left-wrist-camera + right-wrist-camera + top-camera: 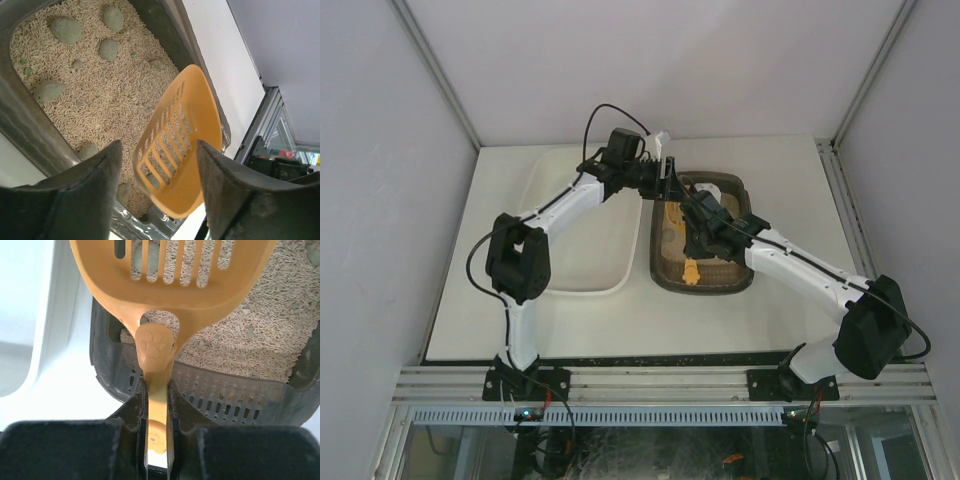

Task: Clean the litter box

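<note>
The litter box [706, 290] is a dark brown tray of pale sandy litter right of centre. It also shows in the left wrist view [27, 132] and the right wrist view [230, 396]. Several grey-green clumps [65, 30] lie in the litter. My right gripper [700, 232] [159, 390] is shut on the handle of an orange slotted scoop [690, 272] [170, 275]. It holds the scoop head [187, 130] above the far part of the box. My left gripper [665, 180] [159, 150] is open and empty above the far end.
A larger plain white tub [575, 230] [57, 355] stands close against the litter box's left side. Grey walls enclose the table on three sides. An aluminium rail [660, 382] runs along the near edge.
</note>
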